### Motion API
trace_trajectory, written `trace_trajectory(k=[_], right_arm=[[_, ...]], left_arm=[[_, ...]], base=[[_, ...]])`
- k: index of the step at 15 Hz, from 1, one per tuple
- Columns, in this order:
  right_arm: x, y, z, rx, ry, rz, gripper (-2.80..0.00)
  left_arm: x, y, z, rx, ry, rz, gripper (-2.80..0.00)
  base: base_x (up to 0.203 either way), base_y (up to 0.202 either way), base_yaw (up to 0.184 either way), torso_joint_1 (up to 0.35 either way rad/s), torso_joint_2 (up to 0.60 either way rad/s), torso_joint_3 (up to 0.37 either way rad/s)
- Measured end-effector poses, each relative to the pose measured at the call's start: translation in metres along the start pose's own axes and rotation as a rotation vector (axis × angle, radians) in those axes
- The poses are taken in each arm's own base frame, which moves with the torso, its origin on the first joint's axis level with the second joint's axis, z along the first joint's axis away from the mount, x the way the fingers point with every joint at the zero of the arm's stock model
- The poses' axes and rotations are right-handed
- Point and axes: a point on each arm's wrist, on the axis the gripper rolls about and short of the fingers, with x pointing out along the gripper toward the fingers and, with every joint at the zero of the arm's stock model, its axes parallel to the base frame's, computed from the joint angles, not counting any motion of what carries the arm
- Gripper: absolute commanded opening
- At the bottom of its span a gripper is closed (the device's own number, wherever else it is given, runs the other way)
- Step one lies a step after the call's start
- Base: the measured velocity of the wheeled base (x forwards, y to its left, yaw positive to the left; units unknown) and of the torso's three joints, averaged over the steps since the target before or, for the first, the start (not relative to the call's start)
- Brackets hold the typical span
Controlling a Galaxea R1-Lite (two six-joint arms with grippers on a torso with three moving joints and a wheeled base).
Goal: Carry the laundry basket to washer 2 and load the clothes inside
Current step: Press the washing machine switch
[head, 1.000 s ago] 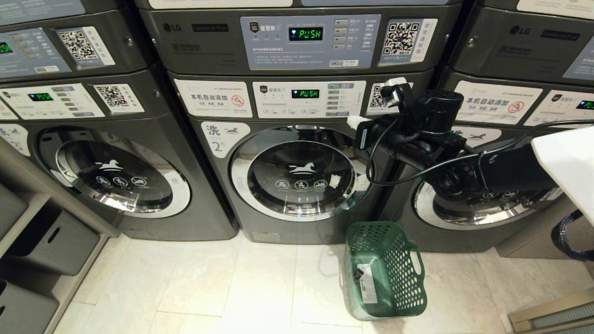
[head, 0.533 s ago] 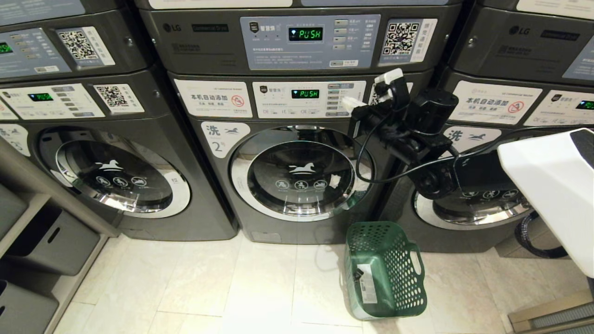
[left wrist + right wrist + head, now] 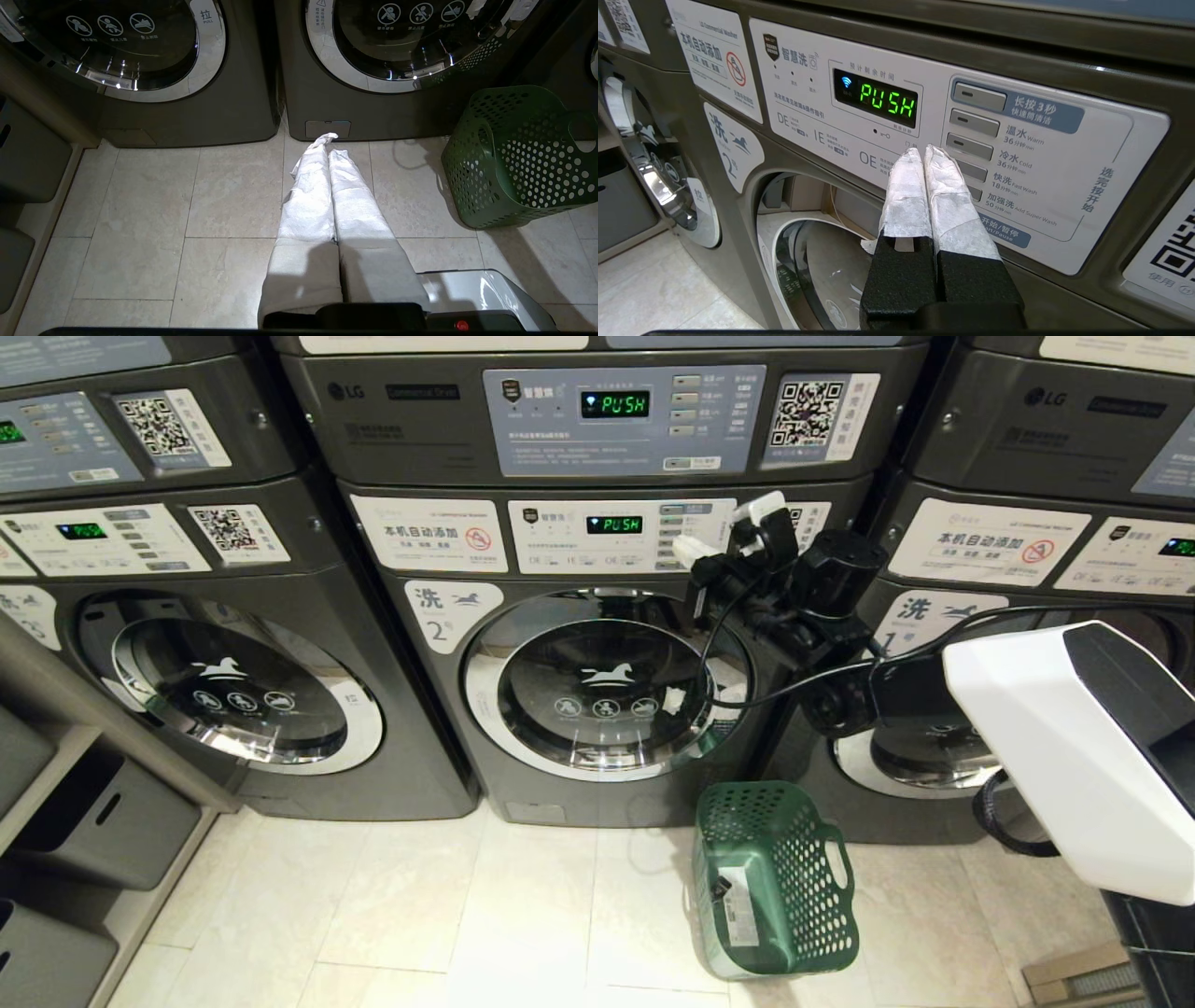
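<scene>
Jaws clenched and holding nothing on the right gripper, raised in front of the button panel of washer 2, tips just below the green PUSH display. Left gripper likewise clenched and holding nothing, high over the tiled floor. Laundry basket upright on the floor, near and to the right of washer 2's door.

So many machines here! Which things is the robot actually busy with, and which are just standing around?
In use:
- washer 2, its control panel
- right gripper, shut, at that panel

Standing around:
- laundry basket, on the floor
- left-hand washer
- washer 1
- dryer above
- grey bins
- left gripper, shut, high over the floor
</scene>
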Motion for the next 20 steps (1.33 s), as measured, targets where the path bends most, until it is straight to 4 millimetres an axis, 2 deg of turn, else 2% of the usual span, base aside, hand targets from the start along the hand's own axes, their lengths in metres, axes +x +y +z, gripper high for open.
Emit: trace_trajectory(k=[5,9,14,16,18,20], right_arm=[[0.009,-0.001,-0.013,-0.010,-0.030,-0.008,-2.80],[0.009,-0.003,-0.026,-0.024,-0.022,-0.026,-2.80],[0.009,-0.003,-0.033,-0.023,-0.021,-0.066,-2.80],[0.009,-0.004,-0.031,-0.022,-0.018,-0.084,-2.80],[0.007,-0.005,-0.020,-0.016,0.003,-0.095,-2.80],[-0.004,-0.002,-0.008,0.007,0.088,-0.084,-2.80]], left_arm=[[0.000,0.000,0.000,0.000,0.000,0.000,-2.80],[0.000,0.000,0.000,0.000,0.000,0.000,-2.80],[0.000,0.000,0.000,0.000,0.000,0.000,-2.80],[0.000,0.000,0.000,0.000,0.000,0.000,-2.80],[0.000,0.000,0.000,0.000,0.000,0.000,-2.80],[0.000,0.000,0.000,0.000,0.000,0.000,-2.80]], base=[[0.000,0.000,0.000,0.000,0.00,0.000],[0.000,0.000,0.000,0.000,0.00,0.000],[0.000,0.000,0.000,0.000,0.00,0.000],[0.000,0.000,0.000,0.000,0.00,0.000],[0.000,0.000,0.000,0.000,0.00,0.000],[0.000,0.000,0.000,0.000,0.00,0.000]])
